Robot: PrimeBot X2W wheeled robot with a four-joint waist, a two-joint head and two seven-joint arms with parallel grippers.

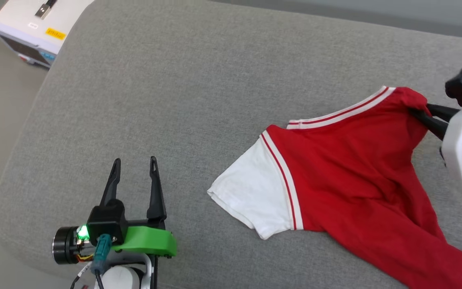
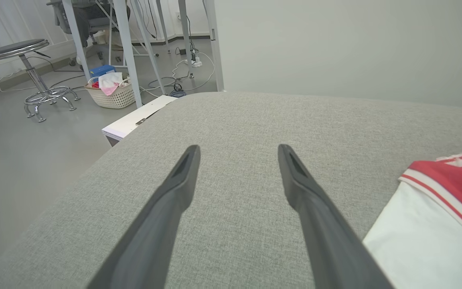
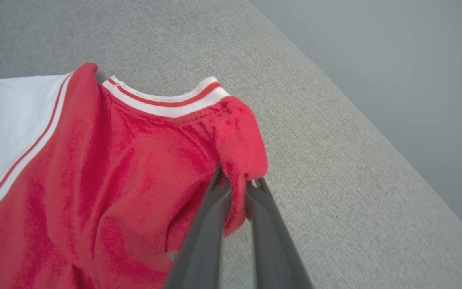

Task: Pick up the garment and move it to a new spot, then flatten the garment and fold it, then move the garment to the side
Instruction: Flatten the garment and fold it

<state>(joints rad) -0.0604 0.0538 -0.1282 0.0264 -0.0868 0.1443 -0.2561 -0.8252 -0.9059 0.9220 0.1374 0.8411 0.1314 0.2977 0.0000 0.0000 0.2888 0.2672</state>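
The garment (image 1: 347, 168) is a red T-shirt with a white sleeve and striped collar trim, lying rumpled on the right of the grey cushion (image 1: 183, 100). My right gripper (image 1: 420, 113) is shut on a bunch of red cloth by the collar; in the right wrist view the garment (image 3: 106, 176) hangs from the pinch of the right gripper (image 3: 237, 182). My left gripper (image 1: 134, 162) stands open at the lower left, well clear of the sleeve. Between the open fingers of the left gripper (image 2: 239, 150) lies bare cushion, with the garment's sleeve (image 2: 423, 237) to the right.
A white box-shaped device (image 1: 34, 28) sits on the floor past the cushion's far left corner. The left wrist view shows a stool (image 2: 26, 68), a wicker basket (image 2: 110, 90) and table legs on the floor beyond. A grey wall backs the cushion.
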